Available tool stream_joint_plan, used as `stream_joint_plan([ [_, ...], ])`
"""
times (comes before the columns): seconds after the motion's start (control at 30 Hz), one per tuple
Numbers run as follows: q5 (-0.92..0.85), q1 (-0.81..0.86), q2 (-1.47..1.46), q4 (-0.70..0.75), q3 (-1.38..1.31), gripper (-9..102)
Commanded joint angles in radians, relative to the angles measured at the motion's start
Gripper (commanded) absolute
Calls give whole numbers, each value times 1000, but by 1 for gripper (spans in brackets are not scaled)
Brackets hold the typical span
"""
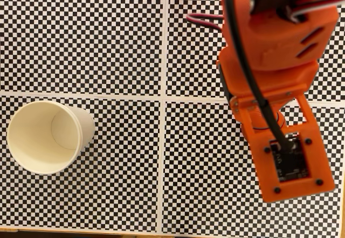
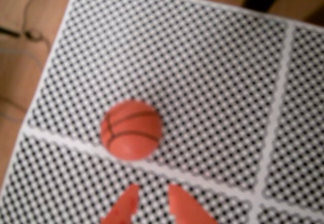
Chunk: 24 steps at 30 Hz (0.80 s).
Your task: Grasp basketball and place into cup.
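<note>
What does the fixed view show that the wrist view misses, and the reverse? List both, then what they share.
Only the fixed view shows the paper cup, upright and empty at its left, and the orange arm from above, which partly covers the ball there. Only the wrist view shows the whole basketball lying on the mat just ahead of the pincer, whose fingertips stand apart, not touching it. Both show the checkered mat with white dividing lines.
</note>
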Motion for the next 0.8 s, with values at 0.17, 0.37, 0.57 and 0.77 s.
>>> stream_joint_plan([
  [0.17,-64,3,35,15,-77,0],
  [0.37,-94,-14,63,57,-104,0],
  [0.57,-95,-21,-3,104,-186,0],
  [0.77,-110,-20,-58,112,-189,0],
])
